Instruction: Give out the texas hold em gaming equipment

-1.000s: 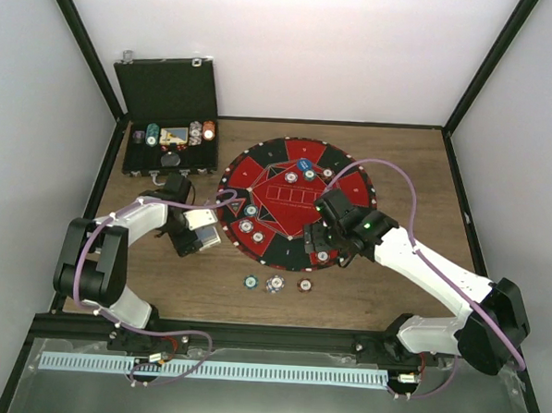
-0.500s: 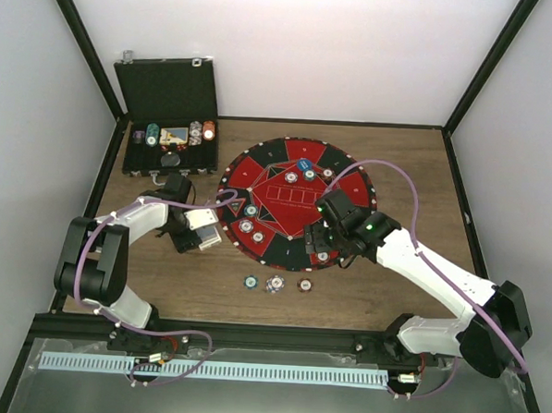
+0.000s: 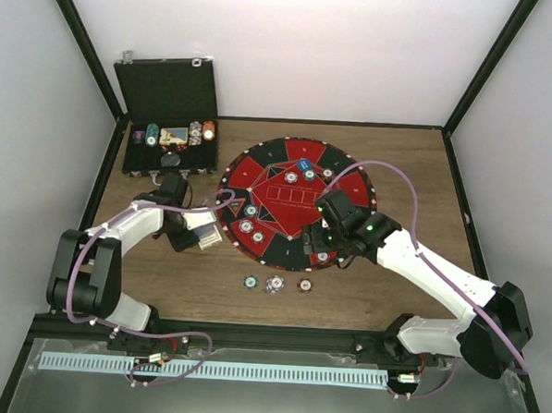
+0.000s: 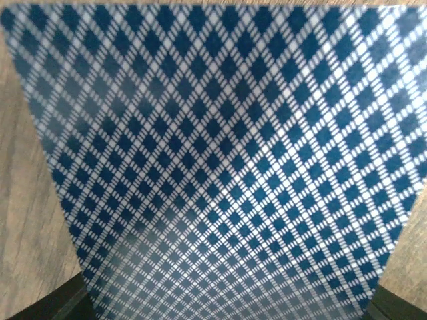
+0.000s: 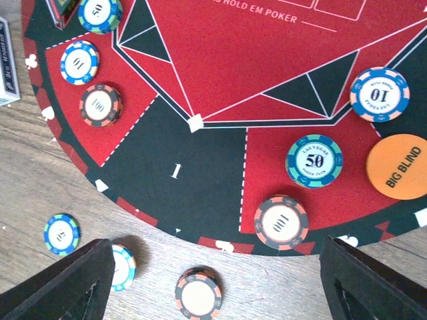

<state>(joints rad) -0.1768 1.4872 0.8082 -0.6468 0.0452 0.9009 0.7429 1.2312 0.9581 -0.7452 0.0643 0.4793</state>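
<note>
Since the earlier frame the left arm's elbow has swung out to the left. The left gripper [image 3: 205, 231] has edged slightly toward the far side, and the right arm has barely shifted.

The left gripper is clamped on the playing cards [image 4: 220, 160], whose blue diamond-patterned back fills the left wrist view. The cards are held over the bench [image 3: 399, 157], just beside the left rim of the mat [image 3: 284, 221]. The right gripper [image 5: 213, 267] hangs over the near rim of the mat with its jaws spread wide, gripping nothing.

Poker chips [image 5: 314, 161], counted:
- The right wrist view shows six on the mat, in two groups of three. Each group has one blue "10", one green "50" and one brown "100".
- Three more lie in a row on the bare bench, just near of the mat. One of these is partly hidden behind a finger.
- The top view shows a further three in the far sector of the mat.

Marker discs, counted: two.
- The orange marker disc [image 5: 398, 167], lettered "BIG BLIND", lies on the mat just right of the right-hand chip group.
- The blue marker disc [image 3: 303, 164] lies in the far sector, beside the three chips there.

The black case [image 3: 171, 90] stands open at the far left corner, with chip stacks and a card pack in its tray.
</note>
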